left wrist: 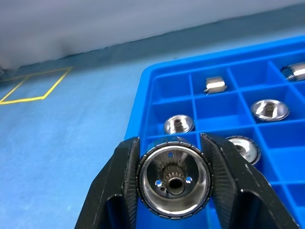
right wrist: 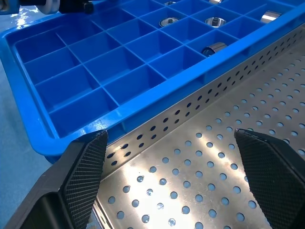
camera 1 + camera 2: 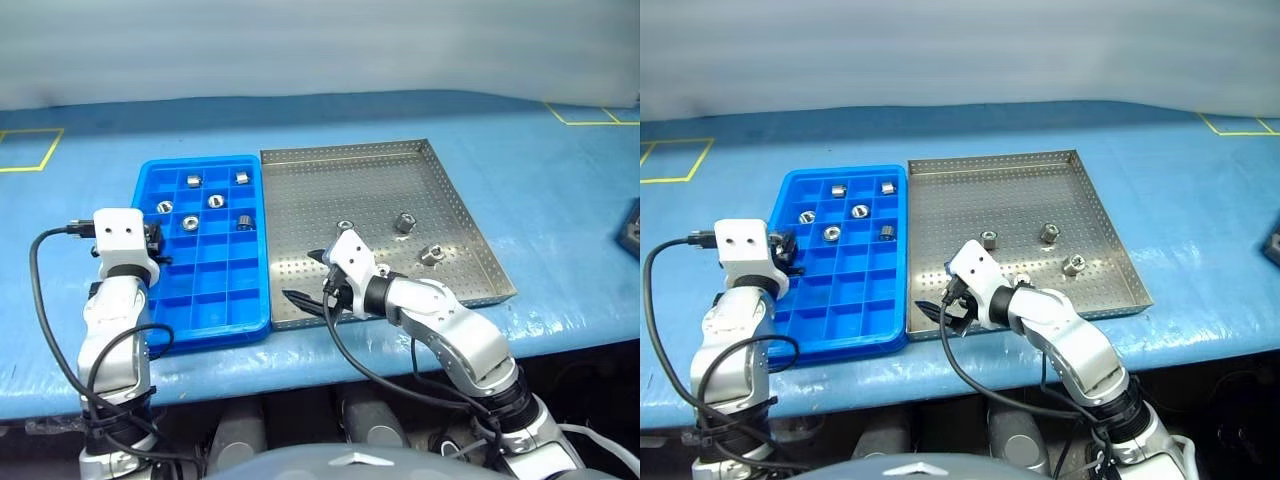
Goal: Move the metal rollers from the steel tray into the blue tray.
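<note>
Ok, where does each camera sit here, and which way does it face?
Head views: look down over both arms at the blue tray and steel tray.
Left wrist view: along the left gripper, shut on a roller, toward the blue tray's far left corner.
Right wrist view: along the open right gripper, low over the steel tray.
Shared: both wrist views show blue compartments holding rollers.

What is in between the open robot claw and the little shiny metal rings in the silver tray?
Nothing but bare holed floor of the large perforated steel tray. In the left eye view, the open right gripper sits near its front corner, the hollow silver metal rollers farther in.
</note>
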Motion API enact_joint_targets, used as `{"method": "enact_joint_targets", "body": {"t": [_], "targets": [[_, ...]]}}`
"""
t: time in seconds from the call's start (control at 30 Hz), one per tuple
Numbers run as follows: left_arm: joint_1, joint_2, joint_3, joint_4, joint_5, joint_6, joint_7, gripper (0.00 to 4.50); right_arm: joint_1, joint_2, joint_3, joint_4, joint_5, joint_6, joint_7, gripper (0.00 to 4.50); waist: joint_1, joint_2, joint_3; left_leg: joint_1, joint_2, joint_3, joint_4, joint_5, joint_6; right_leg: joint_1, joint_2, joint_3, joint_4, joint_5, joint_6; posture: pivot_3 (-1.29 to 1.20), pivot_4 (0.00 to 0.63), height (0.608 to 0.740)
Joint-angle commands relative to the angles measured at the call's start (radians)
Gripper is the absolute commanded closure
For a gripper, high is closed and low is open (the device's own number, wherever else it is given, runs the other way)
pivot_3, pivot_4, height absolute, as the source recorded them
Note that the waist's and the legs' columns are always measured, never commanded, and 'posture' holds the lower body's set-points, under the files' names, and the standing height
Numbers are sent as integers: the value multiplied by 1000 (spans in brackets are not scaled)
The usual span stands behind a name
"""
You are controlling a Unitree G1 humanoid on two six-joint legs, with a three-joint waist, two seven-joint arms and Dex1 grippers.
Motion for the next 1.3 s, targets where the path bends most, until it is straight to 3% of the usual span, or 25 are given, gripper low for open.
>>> {"method": "enact_joint_targets", "body": {"t": [0.03,0.13,0.43,0.7,1.03,1.3], "targets": [[-2,15,-8,53,3,-18,-2,2805,-1,3,-9,-30,3,-17,0,0,-1,0,0,0,0,0,0,0,0,0,0,0,0,0,0,-58,150,740],[-6,16,-11,72,-9,-1,-12,2805,7,5,-14,-38,4,-15,-9,0,-3,0,0,0,0,0,-1,0,0,-1,0,0,0,0,0,-74,150,740],[-106,18,-28,-78,-155,-36,-124,36,48,-14,-52,-73,8,-5,-33,0,-11,-2,1,-1,0,0,0,0,0,-1,0,0,0,0,0,-95,150,740],[-266,95,-218,-29,-365,52,-438,36,103,-81,-137,-104,6,15,-52,0,-27,-1,1,-1,0,1,-2,0,0,-2,0,1,-1,0,0,-136,150,740],[-391,122,-552,229,-307,17,-657,36,212,-108,-201,-180,-10,52,-127,0,-85,-1,1,-1,0,1,-3,0,0,-2,0,1,-1,0,0,-253,150,740],[-408,181,-707,287,-205,-17,-747,36,248,-96,-208,-216,-6,68,-161,0,-156,-1,1,-1,0,1,-4,0,0,-2,0,1,0,-2,-2,-285,150,740]]}}
